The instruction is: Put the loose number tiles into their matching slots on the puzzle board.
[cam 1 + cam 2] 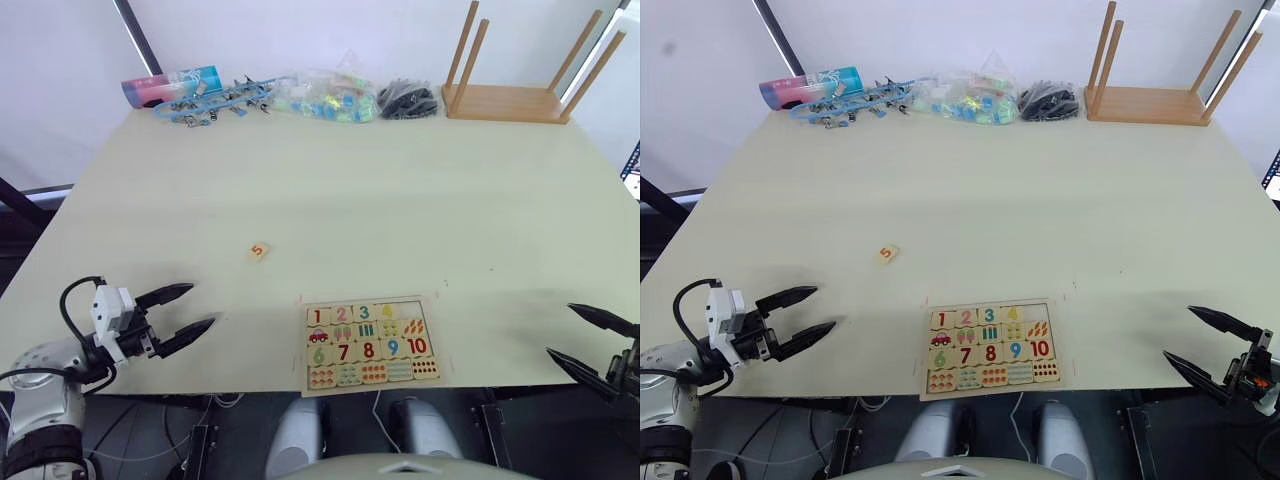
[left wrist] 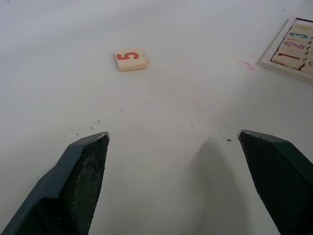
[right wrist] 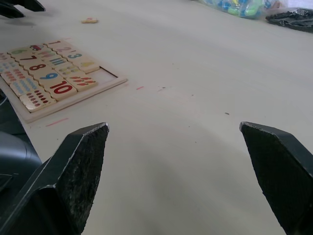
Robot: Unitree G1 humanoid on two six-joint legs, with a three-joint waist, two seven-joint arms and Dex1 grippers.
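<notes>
Loose 5 tile [image 1: 259, 251] lies flat, slightly askew; both hands [image 1: 180, 310] [image 1: 590, 340] spread apart, empty

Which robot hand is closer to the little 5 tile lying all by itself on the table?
Left. The left gripper sits open just short of the 5 tile. The right gripper, also open, waits far across the table, beyond the puzzle board.
</notes>
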